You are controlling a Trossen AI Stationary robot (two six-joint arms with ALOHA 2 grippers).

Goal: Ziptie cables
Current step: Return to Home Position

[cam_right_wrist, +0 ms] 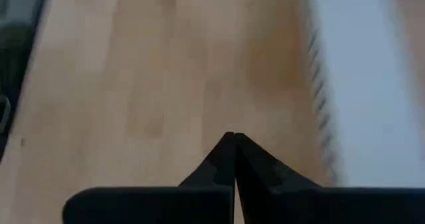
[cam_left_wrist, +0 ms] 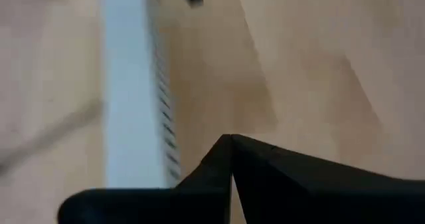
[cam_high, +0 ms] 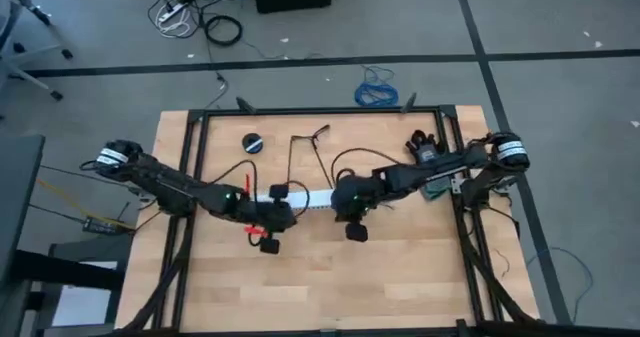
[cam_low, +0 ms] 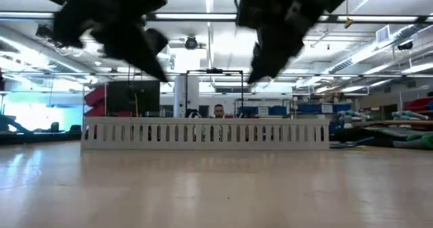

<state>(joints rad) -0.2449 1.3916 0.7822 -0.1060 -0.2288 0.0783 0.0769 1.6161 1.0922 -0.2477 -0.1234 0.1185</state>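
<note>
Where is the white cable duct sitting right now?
The white cable duct lies mid-table in the high view, lengthwise between the left gripper and the right gripper; the low view shows both hanging above it.

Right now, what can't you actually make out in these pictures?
Cables in the duct: in no view; the low view shows only dark gaps in the slots of the white duct.
Duct's ends: high view, covered by the left gripper and right gripper above them.
Duct's slots: wrist views, blurred.
Round black thing: high view, too small to name.
</note>
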